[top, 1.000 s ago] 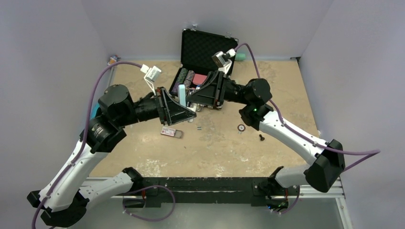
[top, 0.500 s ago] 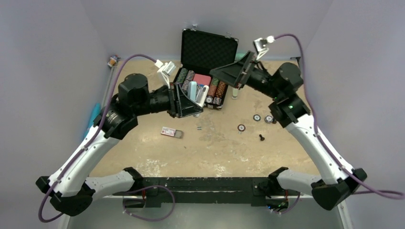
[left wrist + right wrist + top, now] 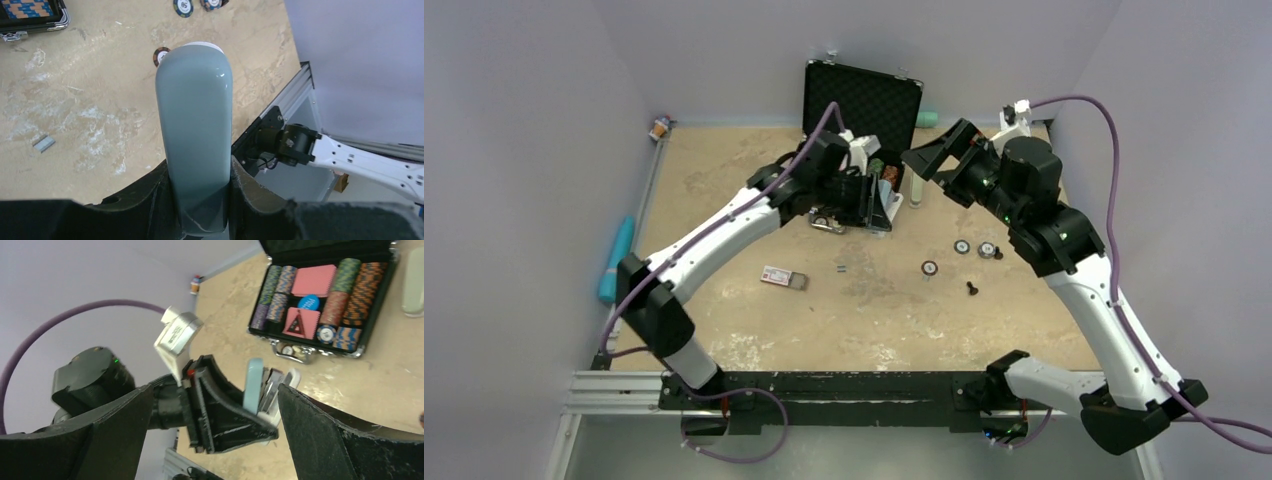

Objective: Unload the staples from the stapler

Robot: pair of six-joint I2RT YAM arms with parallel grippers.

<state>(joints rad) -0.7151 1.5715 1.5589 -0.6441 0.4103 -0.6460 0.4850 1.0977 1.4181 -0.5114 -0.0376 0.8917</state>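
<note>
I'm holding a smooth, glossy plastic stapler (image 3: 195, 125); the staples (image 3: 44, 144) are looking metallic, I think, the table (image 3: 100, 75) matt.

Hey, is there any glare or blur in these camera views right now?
Left wrist: sharp, small glare spot near the top of the stapler. Right wrist: softer, slightly blurred, though the chip case reads fine. Top external: even light, faint shadows on the table.

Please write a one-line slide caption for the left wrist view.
Left gripper holds the grey-blue stapler; a staple strip lies on the table.
</note>
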